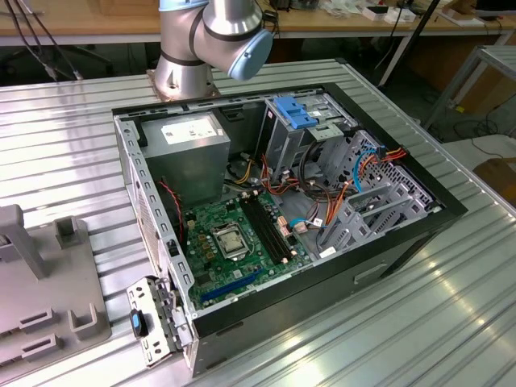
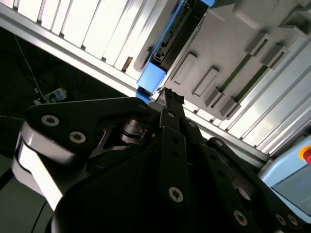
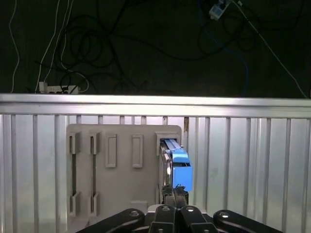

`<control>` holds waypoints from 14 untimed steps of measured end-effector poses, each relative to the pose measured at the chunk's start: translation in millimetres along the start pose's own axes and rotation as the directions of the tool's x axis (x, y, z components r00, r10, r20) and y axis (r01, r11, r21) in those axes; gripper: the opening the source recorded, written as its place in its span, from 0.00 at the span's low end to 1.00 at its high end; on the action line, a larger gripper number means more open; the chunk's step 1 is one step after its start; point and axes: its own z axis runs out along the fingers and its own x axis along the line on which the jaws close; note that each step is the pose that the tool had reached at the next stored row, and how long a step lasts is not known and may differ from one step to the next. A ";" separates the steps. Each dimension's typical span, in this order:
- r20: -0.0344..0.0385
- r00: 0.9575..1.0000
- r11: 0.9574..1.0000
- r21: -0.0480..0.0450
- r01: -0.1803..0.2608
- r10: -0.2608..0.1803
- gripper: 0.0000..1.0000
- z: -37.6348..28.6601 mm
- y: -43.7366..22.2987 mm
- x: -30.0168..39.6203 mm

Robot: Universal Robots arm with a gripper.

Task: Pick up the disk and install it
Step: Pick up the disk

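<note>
The tabletop (image 1: 64,121) is ribbed, shiny bare metal. The holder (image 3: 121,184) on it is matt grey plastic. The disk (image 3: 181,167) has a smooth, glossy blue plastic frame.

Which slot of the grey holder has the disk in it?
The end slot, just ahead of the hand; the disk stands there, the others hold nothing.

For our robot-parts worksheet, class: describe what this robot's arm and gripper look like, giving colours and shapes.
The silver-grey metal arm has thick rounded joints with light blue end caps. The black gripper, in the second wrist view, is built of flat linked bars studded with round silver pivot pins, beside a pale grey rounded housing.
</note>
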 end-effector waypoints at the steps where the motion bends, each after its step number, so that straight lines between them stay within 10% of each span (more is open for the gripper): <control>1: 0.000 1.000 1.000 -0.003 0.000 0.000 0.11 1.3 -0.8 -0.2; 7: 0.000 1.000 1.000 -0.027 -0.001 0.001 0.42 12.5 -6.2 -0.5; 14: 0.000 1.000 0.999 -0.040 -0.001 0.001 0.48 28.7 -5.7 -0.2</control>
